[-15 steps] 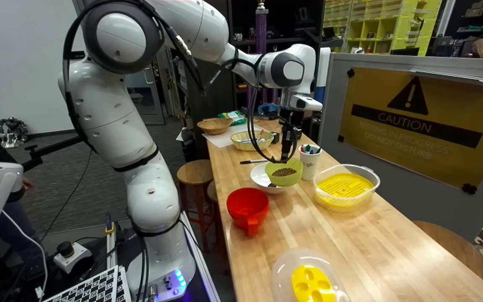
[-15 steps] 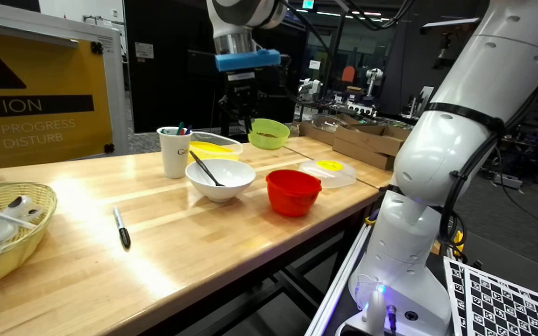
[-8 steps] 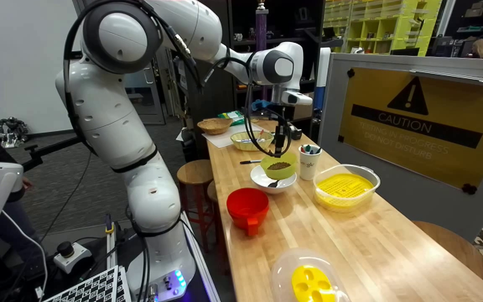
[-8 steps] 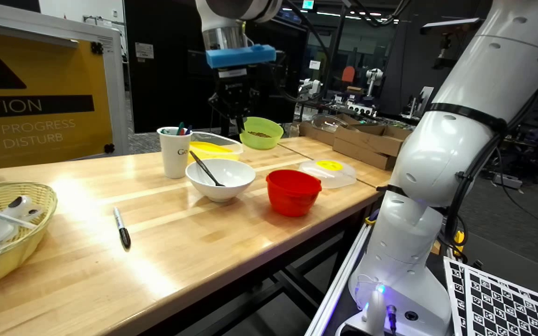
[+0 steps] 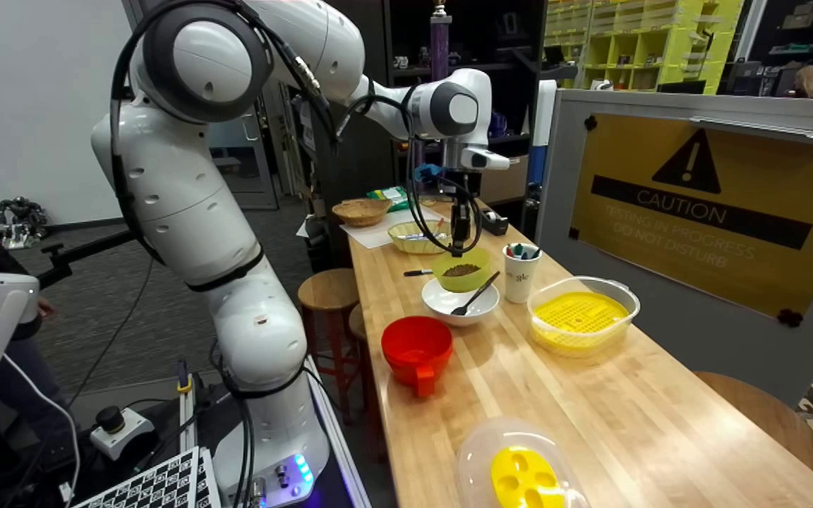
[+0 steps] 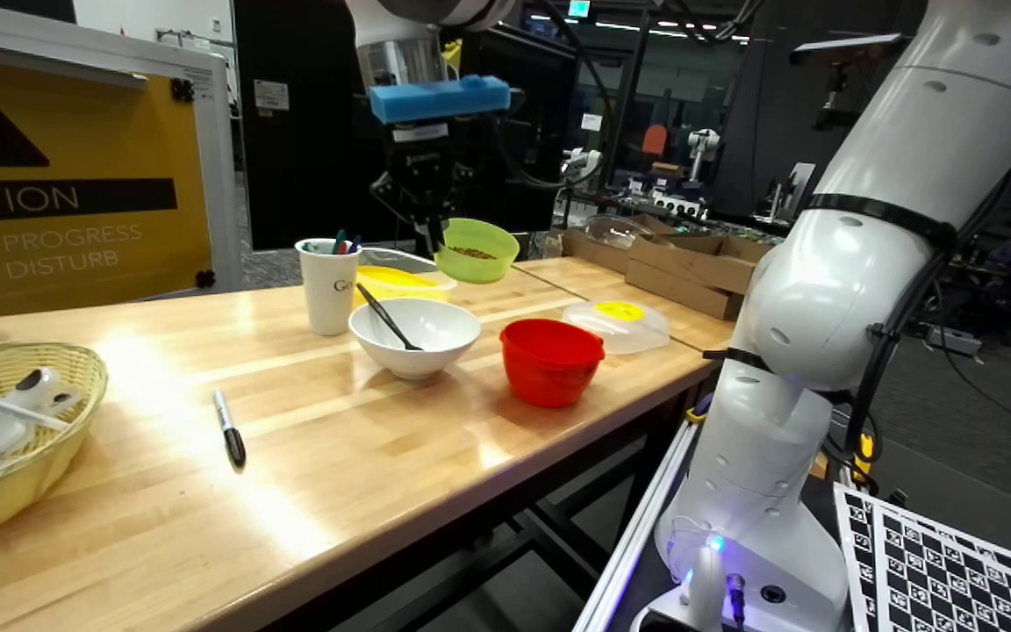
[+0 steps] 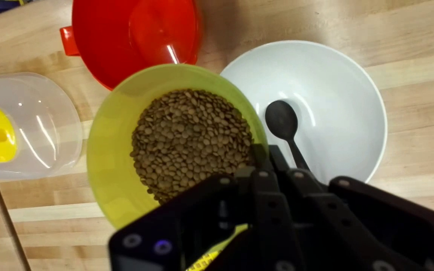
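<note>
My gripper [image 7: 268, 158] is shut on the near rim of a translucent yellow-green bowl [image 7: 107, 165], which holds brown lentils [image 7: 190, 143]. The bowl hangs above the table, seen also in both exterior views [image 5: 461, 284] [image 6: 470, 270]. The fingertips pinch its wall, one inside and one outside. A white bowl [image 7: 345, 98] stands on the table below and beside it, with a dark spoon [image 7: 281, 120] leaning inside. In an exterior view, the spoon handle [image 6: 387, 320] rises over the white bowl's rim. A red bowl [image 7: 104, 45] with a handle stands close by, partly covered in the wrist view.
A white cup of markers [image 6: 328, 290] stands beside the white bowl. A clear container with a yellow strainer [image 5: 581, 317] and a clear lid [image 5: 473, 466] lie along the table. A marker [image 6: 229, 430] and a wicker basket [image 6: 67, 439] are at the other end.
My gripper has carried the yellow-green bowl leftward in both exterior views, keeping it raised and roughly level. In an exterior view the spoon handle has come out from behind it. The other objects stay put.
</note>
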Robot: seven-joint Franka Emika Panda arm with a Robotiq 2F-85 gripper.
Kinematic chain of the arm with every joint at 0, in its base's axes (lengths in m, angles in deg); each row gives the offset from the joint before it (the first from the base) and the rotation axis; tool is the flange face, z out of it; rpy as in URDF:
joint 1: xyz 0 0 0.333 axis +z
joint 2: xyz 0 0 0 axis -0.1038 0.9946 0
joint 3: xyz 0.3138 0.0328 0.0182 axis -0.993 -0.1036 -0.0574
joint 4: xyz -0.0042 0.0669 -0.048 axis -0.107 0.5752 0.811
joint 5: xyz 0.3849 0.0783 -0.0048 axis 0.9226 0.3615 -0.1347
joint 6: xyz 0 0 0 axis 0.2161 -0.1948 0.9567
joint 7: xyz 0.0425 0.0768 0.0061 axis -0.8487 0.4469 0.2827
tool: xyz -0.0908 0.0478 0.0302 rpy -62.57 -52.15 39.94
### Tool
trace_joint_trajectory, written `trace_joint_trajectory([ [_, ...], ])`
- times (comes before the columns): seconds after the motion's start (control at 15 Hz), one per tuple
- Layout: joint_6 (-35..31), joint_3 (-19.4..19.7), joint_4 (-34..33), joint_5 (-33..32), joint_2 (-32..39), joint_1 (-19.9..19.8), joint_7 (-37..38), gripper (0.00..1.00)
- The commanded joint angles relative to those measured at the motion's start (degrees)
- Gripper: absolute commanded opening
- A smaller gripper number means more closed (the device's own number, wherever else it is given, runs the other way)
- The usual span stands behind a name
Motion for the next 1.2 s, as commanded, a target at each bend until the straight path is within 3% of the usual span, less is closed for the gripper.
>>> trace_joint_trajectory([
  [0.0, 0.5, -1.2, -0.7, -0.5, -0.6, 1.2, -0.7, 0.01],
  [1.13, -2.5, -4.2, -4.4, -1.8, 3.8, 3.2, -0.2, 0.01],
])
